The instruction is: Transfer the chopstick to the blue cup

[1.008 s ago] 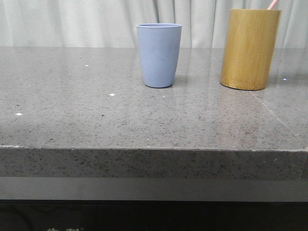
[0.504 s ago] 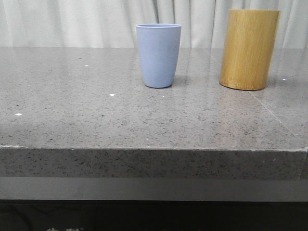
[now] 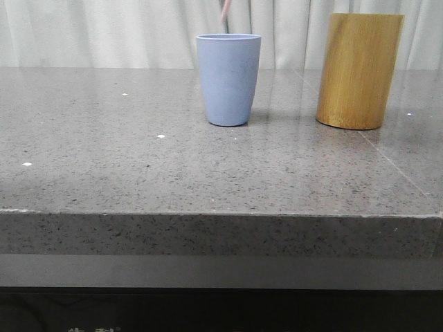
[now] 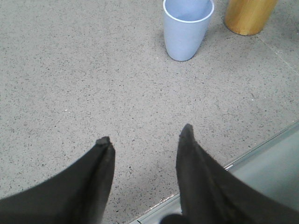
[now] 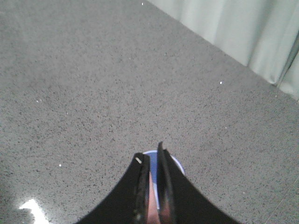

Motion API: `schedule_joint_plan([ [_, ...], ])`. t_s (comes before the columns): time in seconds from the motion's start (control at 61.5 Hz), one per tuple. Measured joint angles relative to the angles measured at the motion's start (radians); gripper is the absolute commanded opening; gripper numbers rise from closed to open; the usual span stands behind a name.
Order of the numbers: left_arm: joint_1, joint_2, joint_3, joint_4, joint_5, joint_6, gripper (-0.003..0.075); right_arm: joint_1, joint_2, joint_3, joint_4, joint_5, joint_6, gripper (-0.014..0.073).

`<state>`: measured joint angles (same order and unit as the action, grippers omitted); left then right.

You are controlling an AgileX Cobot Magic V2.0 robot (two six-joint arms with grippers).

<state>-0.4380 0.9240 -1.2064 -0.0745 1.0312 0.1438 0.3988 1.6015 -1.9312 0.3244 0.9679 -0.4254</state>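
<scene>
The blue cup stands upright at the middle back of the grey table. A pale pink chopstick hangs nearly upright over it, its lower end at the rim; its depth inside is hidden. In the right wrist view my right gripper is shut on the chopstick, directly above the blue cup. My left gripper is open and holds nothing, low over the table's front edge, with the blue cup well ahead of it.
A taller yellow-brown bamboo holder stands to the right of the cup, also seen as the bamboo holder in the left wrist view. The speckled grey tabletop ends at a front edge. White curtains hang behind.
Two seconds ago the chopstick's pink tip stuck out of the bamboo holder. It then left the front view upward. Now it hangs over the blue cup.
</scene>
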Motion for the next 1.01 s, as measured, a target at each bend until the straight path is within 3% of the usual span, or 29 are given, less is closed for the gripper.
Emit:
schedule_joint_plan([
  [0.211,0.000,0.000,0.000,0.000,-0.004,0.000,0.0314,0.002,0.117,0.002,-0.028,-0.058,0.000,-0.0053],
  [0.309,0.000,0.000,0.000,0.000,-0.008,0.000,0.0314,0.002,0.159,0.002,-0.028,-0.069,0.000,0.0000],
  [0.488,0.000,0.000,0.000,0.000,-0.026,0.000,0.0314,0.002,0.199,0.004,-0.018,-0.071,0.000,0.0297],
  [0.585,0.000,0.000,0.000,0.000,-0.031,0.000,0.0314,0.002,0.202,0.004,-0.018,-0.074,0.000,0.0386],
  [0.829,0.000,0.000,0.000,0.000,-0.031,0.000,0.0314,-0.018,0.131,0.002,-0.022,-0.003,0.020,0.0393],
  [1.008,0.000,0.000,0.000,0.000,-0.032,0.000,0.0314,-0.083,-0.020,0.000,-0.120,0.144,0.208,0.0392],
])
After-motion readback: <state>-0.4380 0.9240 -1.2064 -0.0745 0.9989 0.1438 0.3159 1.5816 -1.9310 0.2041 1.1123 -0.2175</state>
